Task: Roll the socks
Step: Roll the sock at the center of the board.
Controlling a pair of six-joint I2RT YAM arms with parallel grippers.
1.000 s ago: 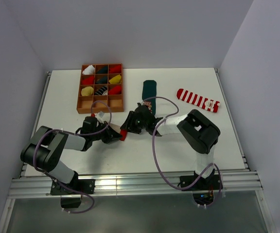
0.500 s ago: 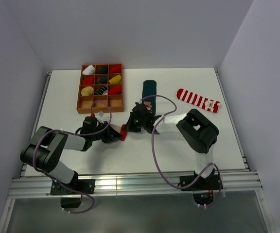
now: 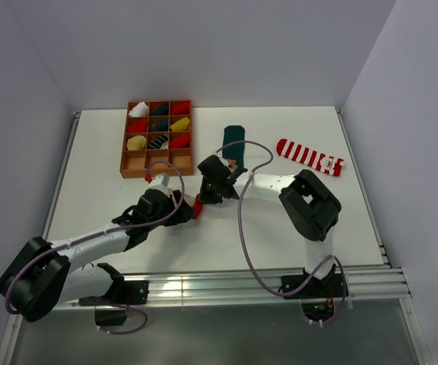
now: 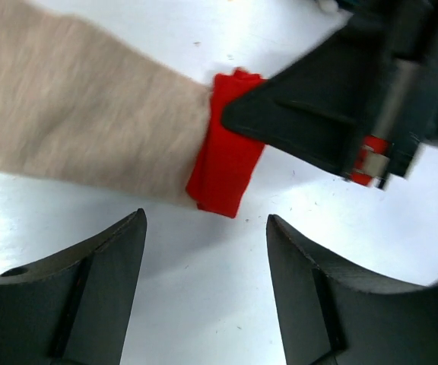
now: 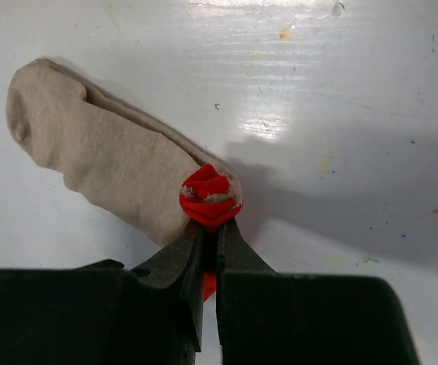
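Left gripper (image 4: pixel 205 228) is seen spread wide w/ nothing held, just short of the beige sock (image 4: pixel 74 144), which is laid flat on the table (image 3: pixel 105 167) at centre-front. Its red end (image 5: pixel 210 199) is pinched by the right gripper (image 5: pixel 213 228), fingers nearly closed. The small rolled fold there is shown by both wrist cams; from the top it is a red patch between the grippers. Farther back, top view only: green sock (image 3: pixel 233 141), striped sock (image 3: pixel 310 156) to its right, tray (image 3: pixel 135 163) w/ bundles (image 3: pixel 179 123) at left.
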